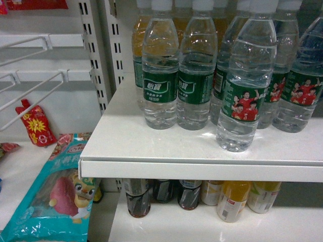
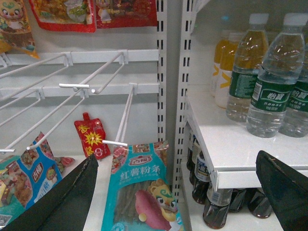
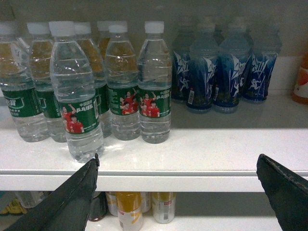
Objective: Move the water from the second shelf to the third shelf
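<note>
Water [image 3: 76, 108] stands upright near shelf [image 3: 202, 149] front edge, fwd of other btls; R gripper [image 3: 178, 192] spread wide, empty, should center on label band, approach level.

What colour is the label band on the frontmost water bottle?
Green, with red-shirted figures, on the water bottle; clearest in the right wrist view.

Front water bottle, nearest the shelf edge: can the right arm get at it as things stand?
Probably yes. The water bottle stands forward of its row, the right gripper is open before the shelf, and nothing lies between them.
</note>
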